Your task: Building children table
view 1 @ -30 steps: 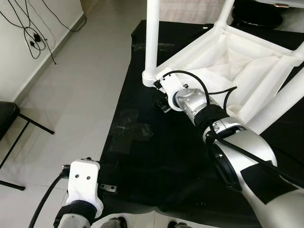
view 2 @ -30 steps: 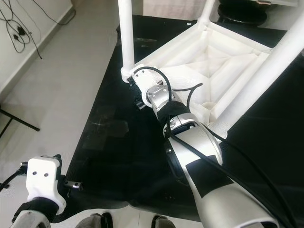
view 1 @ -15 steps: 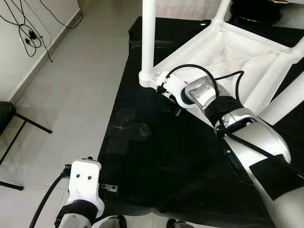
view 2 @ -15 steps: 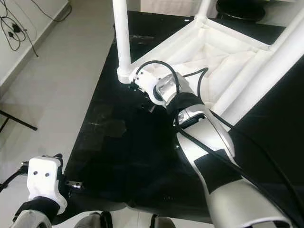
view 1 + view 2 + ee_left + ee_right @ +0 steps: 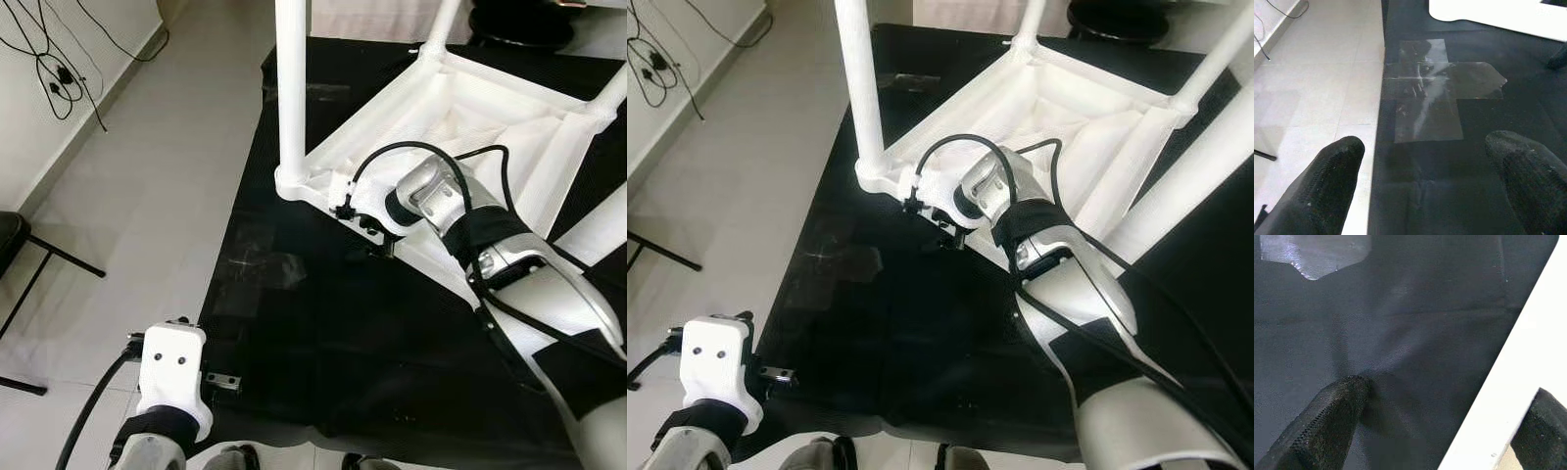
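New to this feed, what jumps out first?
A white children's table lies upside down on a black mat, its legs sticking up, one leg at the near-left corner. The right hand sits at the table's front edge, fingers open astride the rim. The left hand hangs open low over the mat's left edge, short of a cross of clear tape.

I am standing in a plain indoor room, most likely part of a home. Pale floor tiles point(image 5: 167, 166) cover the left of the frame, and black cables point(image 5: 61, 59) trail down a white wall point(image 5: 29, 127) at the upper left. A black mat point(image 5: 323, 323) is spread over a raised table top, with a white table point(image 5: 470, 108) lying upside down on it.
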Controlling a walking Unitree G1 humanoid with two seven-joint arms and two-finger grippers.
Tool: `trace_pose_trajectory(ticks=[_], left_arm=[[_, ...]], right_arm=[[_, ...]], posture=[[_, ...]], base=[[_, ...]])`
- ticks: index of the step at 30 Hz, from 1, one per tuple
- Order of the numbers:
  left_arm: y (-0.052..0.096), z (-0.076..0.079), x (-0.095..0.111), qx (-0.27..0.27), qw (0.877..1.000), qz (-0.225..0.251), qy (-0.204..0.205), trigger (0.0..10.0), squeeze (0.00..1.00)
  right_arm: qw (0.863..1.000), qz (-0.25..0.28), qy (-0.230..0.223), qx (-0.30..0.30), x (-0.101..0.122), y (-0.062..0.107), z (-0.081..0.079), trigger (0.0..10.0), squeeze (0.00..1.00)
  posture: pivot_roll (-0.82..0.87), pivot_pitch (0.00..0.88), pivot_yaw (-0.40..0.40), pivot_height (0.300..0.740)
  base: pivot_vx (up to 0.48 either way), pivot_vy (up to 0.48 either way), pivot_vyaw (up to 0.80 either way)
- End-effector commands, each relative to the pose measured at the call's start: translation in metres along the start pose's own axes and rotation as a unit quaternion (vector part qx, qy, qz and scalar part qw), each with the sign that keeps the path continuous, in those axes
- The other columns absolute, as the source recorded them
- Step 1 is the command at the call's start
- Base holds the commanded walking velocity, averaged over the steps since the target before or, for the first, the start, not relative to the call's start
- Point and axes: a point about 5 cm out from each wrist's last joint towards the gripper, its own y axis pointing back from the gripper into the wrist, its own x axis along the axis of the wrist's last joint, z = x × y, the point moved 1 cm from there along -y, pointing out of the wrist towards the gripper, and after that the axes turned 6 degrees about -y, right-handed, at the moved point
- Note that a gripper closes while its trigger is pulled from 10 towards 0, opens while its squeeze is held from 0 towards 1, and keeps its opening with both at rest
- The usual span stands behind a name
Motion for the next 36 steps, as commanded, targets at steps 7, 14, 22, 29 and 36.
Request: trace_pose_trajectory(ticks=[7, 14, 22, 29, 36], left_arm=[[-0.001, -0.002, -0.008, -0.001, 1.000, -0.023, -0.003, 10.0, 0.00], [-0.003, -0.001, -0.008, -0.001, 1.000, -0.022, -0.003, 10.0, 0.00], [-0.003, -0.002, -0.008, 0.000, 1.000, -0.021, -0.001, 10.0, 0.00], [-0.005, -0.003, -0.009, -0.001, 1.000, -0.021, -0.002, 10.0, 0.00], [-0.006, -0.004, -0.009, -0.003, 1.000, -0.021, -0.005, 10.0, 0.00]], right_arm=[[0.993, -0.012, -0.120, 0.012, -0.011, -0.028, -0.016, 0.0, 0.00], [0.986, 0.015, -0.167, -0.026, 0.000, -0.028, -0.013, 0.0, 0.00], [0.993, 0.097, -0.070, 0.006, 0.022, -0.023, -0.024, 0.0, 0.00], [0.987, 0.157, -0.007, 0.035, 0.022, -0.017, -0.041, 0.0, 0.00], [0.976, 0.183, 0.046, 0.110, 0.010, -0.006, -0.074, 0.0, 0.00]], posture=[[0.07, 0.226, -0.033, 0.740], [0.07, 0.223, -0.035, 0.740], [0.07, 0.221, -0.034, 0.740], [0.06, 0.218, -0.030, 0.740], [0.07, 0.210, -0.020, 0.740]], base=[[0.000, 0.000, 0.00], [0.000, 0.000, 0.00], [0.000, 0.000, 0.00], [0.000, 0.000, 0.00], [0.000, 0.000, 0.00]])
